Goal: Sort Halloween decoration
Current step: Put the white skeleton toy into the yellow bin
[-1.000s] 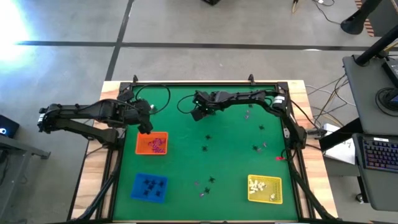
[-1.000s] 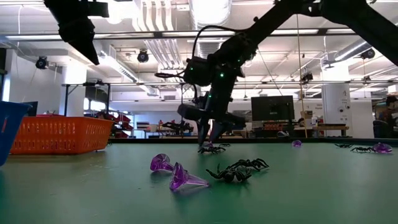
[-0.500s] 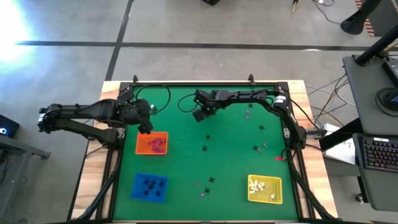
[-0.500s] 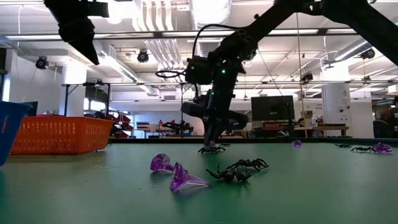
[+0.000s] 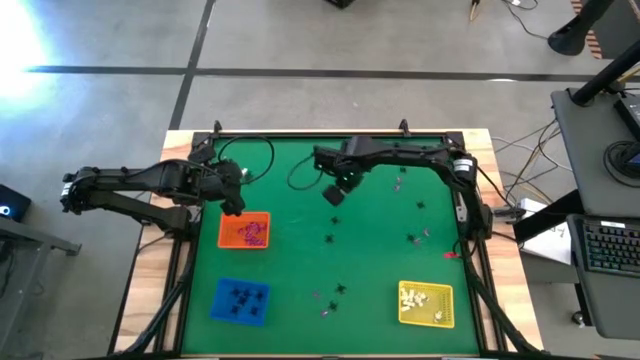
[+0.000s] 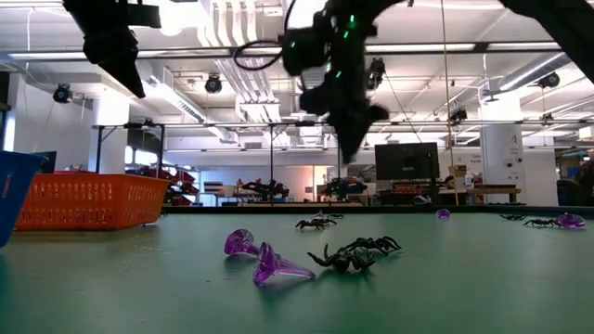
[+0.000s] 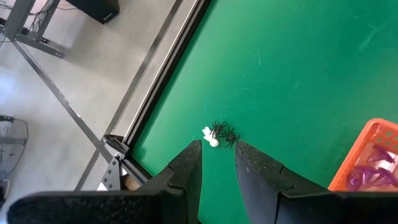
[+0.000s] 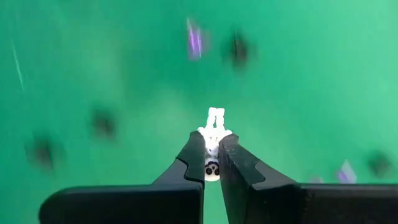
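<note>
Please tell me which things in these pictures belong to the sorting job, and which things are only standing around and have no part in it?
Part of the job:
- white skeleton in the right gripper
- black spiders
- purple trinkets
- orange tray, blue tray, yellow tray
- left gripper, over the table's edge

Only lying about:
- keyboard
- monitor

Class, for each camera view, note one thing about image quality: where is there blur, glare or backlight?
Right wrist view: the mat and trinkets behind are smeared with blur, while the white skeleton pinched in the right gripper stays sharp. Low view: bright ceiling lights leave both arms as dark silhouettes. High view: strong glare washes out the floor at upper left. Left wrist view: sharp, evenly lit, the left gripper crisp.
</note>
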